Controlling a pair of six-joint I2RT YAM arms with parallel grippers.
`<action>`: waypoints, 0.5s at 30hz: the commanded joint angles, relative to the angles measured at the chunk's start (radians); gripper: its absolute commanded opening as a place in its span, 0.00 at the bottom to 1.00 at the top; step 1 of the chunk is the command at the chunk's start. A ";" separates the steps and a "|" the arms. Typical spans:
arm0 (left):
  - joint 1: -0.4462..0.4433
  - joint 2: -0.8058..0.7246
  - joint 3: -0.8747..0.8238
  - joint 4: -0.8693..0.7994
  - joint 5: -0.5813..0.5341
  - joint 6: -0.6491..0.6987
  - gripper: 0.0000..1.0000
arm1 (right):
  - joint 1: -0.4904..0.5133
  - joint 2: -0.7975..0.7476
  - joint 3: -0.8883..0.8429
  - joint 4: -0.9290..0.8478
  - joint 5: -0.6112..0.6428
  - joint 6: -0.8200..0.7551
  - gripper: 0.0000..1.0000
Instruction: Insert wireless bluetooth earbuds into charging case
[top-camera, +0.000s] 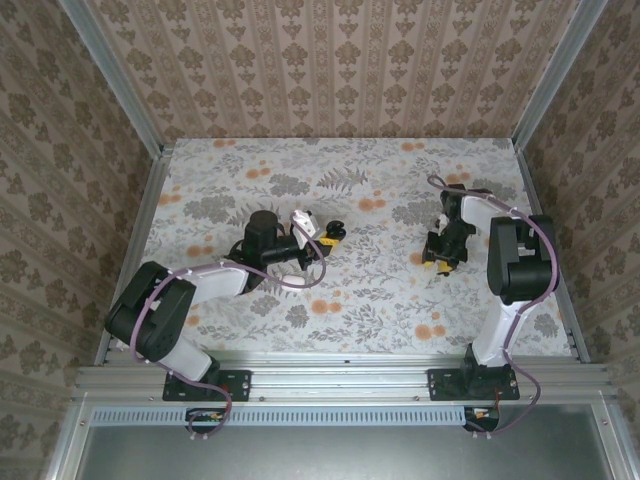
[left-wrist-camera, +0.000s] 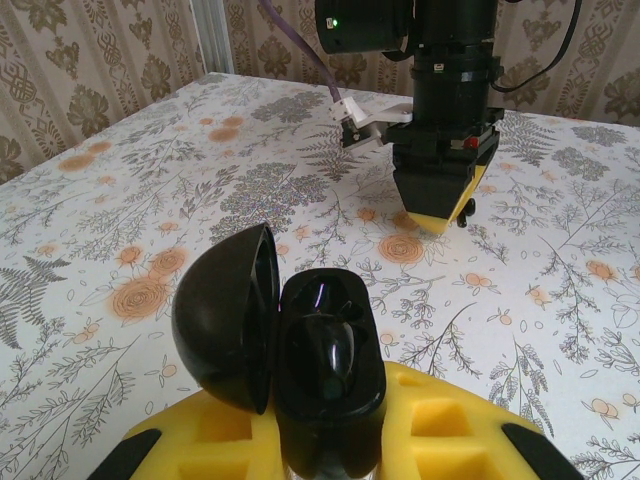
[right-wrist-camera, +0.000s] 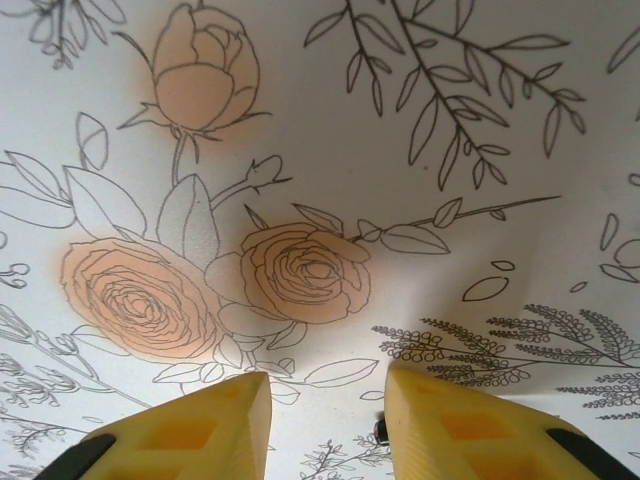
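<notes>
The left gripper (left-wrist-camera: 330, 445) sits closest to its wrist camera, its yellow fingers (left-wrist-camera: 445, 425) clenched on the case (left-wrist-camera: 330, 350), one on each flank of the base. The case is glossy black and stands open. Its base is longer than it is wide, and that long axis runs along the fingers and away from the camera. The open mouth faces up toward the lens. The lid (left-wrist-camera: 225, 320) hangs off the left edge of the base, swung out and tilted, with its hollow side turned toward the base. The far end of the case pokes past the fingertips, and the near end is buried between them. A rounded glossy shape (left-wrist-camera: 335, 355) lies in the well, but whether it is an earbud I cannot tell.

Beyond the case, across the flowered table (left-wrist-camera: 120, 200), the right gripper (left-wrist-camera: 437, 215) points straight down, its tips close to the surface.

From the right wrist, that gripper's fingers (right-wrist-camera: 200, 430) stand apart, released, with bare table between them. A dark speck (right-wrist-camera: 379, 431) sits at the inner edge of one finger, too small to identify.

From above, the case (top-camera: 335, 230) is held near the table's middle, well apart from the right gripper (top-camera: 440, 255), which is off to the right.
</notes>
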 joint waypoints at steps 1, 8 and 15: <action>0.004 -0.028 0.002 0.001 0.018 -0.015 0.08 | 0.026 -0.018 -0.044 -0.088 0.002 -0.024 0.35; 0.002 -0.033 -0.001 0.000 0.021 -0.019 0.08 | 0.043 -0.084 -0.075 -0.114 0.028 -0.012 0.35; -0.001 -0.043 -0.007 -0.003 0.026 -0.021 0.07 | 0.048 -0.157 -0.080 -0.136 0.042 0.004 0.35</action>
